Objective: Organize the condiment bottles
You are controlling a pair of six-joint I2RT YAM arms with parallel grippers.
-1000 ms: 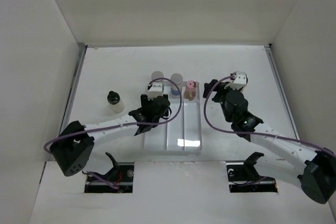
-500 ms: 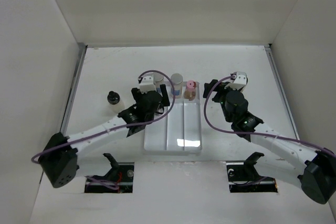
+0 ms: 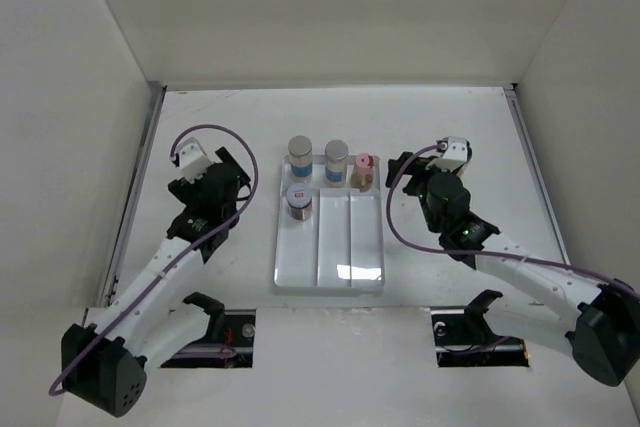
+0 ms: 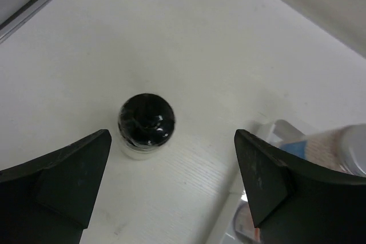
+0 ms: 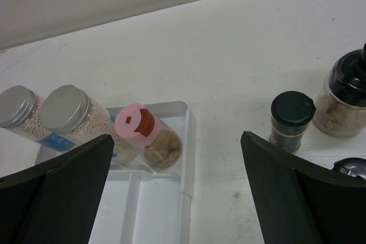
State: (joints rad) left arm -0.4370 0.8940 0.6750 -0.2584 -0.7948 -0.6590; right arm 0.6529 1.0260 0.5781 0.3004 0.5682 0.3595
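The left fingers (image 4: 86, 158) are spread wide and hold nothing. A black-capped bottle (image 4: 146, 123) stands upright on the white counter (image 4: 189, 44) between them, just beyond their tips.

In the overhead view the white divided tray (image 3: 330, 257) lies mid-frame. Along its upper edge stand a grey-lidded jar (image 3: 300, 150) on the left, a second grey-lidded jar (image 3: 337, 154) in the middle and a pink-capped bottle (image 3: 363, 164) on the right, all in one long compartment. A third jar (image 3: 299, 197) stands in the left compartment just below the first. Its label looks reddish, though it is too small to be sure.

The right fingers (image 5: 86, 167) are also wide apart and empty, near the tray's upper right corner. Right of the tray, a second black-capped bottle (image 5: 291, 115) and a wider black-lidded jar (image 5: 346, 92) stand on the counter, close together.
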